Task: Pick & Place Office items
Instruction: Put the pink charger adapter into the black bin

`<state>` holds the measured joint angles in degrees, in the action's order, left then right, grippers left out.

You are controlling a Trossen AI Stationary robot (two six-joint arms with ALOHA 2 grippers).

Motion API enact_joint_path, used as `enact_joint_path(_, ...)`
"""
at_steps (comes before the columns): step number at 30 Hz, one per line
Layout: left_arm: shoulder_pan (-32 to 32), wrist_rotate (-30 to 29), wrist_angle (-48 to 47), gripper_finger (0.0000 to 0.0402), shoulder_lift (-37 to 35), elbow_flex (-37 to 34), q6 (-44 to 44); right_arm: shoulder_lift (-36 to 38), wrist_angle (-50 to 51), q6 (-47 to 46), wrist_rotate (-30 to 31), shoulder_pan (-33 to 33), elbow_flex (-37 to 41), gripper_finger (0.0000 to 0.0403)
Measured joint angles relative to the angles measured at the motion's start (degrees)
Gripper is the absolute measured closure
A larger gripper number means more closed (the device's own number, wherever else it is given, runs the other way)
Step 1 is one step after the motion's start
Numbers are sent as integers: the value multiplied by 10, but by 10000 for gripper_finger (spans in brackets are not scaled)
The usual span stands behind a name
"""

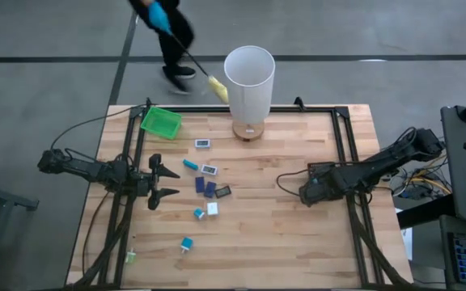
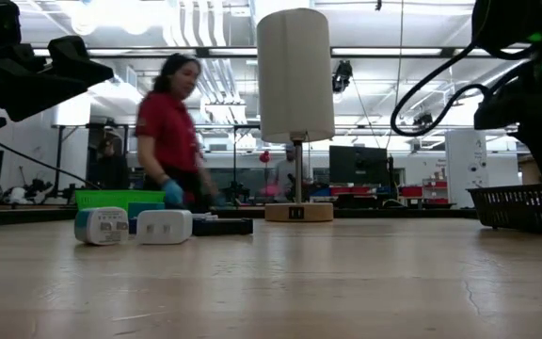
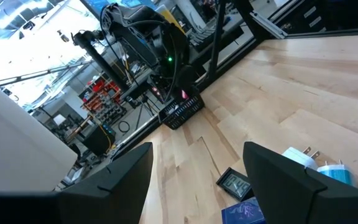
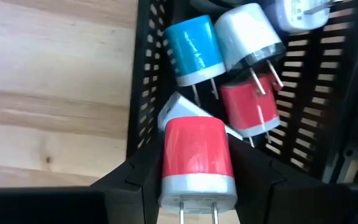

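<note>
Wooden table (image 1: pixel 298 234) carries our work. We see the right gripper (image 4: pixel 194 186) clamped on a red charger (image 4: pixel 196 158) just over the black basket (image 4: pixel 143 81), which holds more chargers. Our left gripper (image 1: pixel 167 182), fingers apart and empty, hovers beside the loose items (image 1: pixel 208 189), well apart from that basket.

place: probably lab/workshop | cues: equipment racks (image 3: pixel 104 106), monitors (image 2: pixel 358 162)

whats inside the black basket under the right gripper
Plug adapters: a blue one, a white one, a red one. The right gripper is shut on another red adapter above the black basket, hiding a white piece and whatever lies beneath.
</note>
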<state>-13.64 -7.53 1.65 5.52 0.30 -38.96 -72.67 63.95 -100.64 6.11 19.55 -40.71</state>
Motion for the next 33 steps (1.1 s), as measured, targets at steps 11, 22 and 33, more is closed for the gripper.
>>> enact_joint_path(11,0,0,0,145,0,0,0,-2,3,-16,0,-1,0,232)
enact_joint_path(22,0,0,0,145,0,0,0,3,13,-88,3,-1,0,174)
enact_joint_path(33,0,0,0,145,0,0,0,36,81,-78,48,-1,-73,170)
